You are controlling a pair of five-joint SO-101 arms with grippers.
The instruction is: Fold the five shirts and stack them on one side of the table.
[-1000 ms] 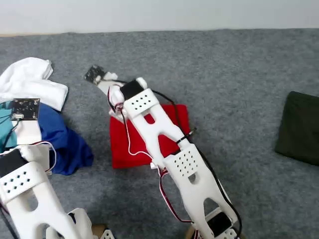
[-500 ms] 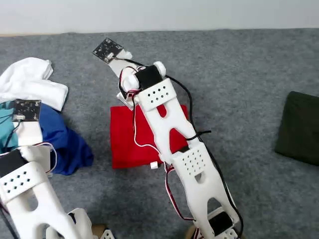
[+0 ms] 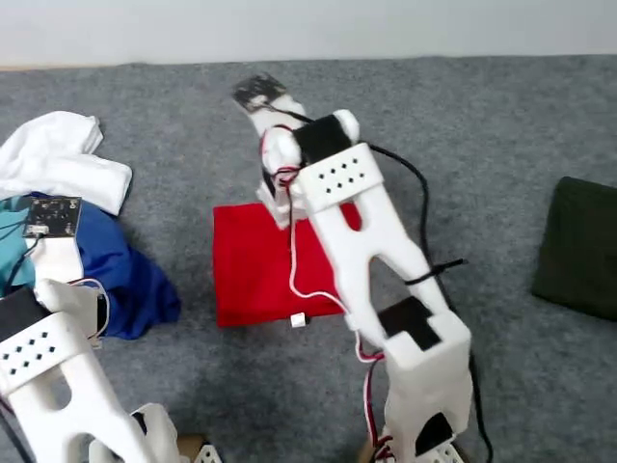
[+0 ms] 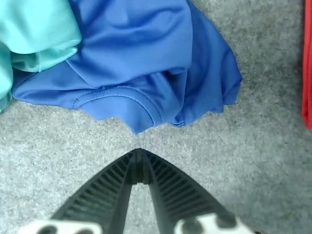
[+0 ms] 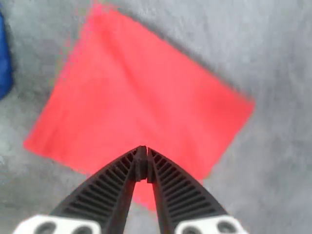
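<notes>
Red shirt (image 3: 253,275) is lying folded at the centre of the table (image 3: 463,125), with your right gripper (image 5: 142,152) hovering shut above it and the left gripper (image 4: 139,155) shut by the blue shirt (image 4: 146,63) at 9 o'clock. Judging by the dark shirt (image 3: 578,246) folded at 3 o'clock, you are likely stacking there, so be opening wide and pinching every layer at one edge.

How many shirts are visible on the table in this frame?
5: the white shirt crumpled at far left; teal shirt and blue shirt bunched beside it; red shirt folded flat at centre; dark shirt folded at right edge. The pile could hide more.
</notes>
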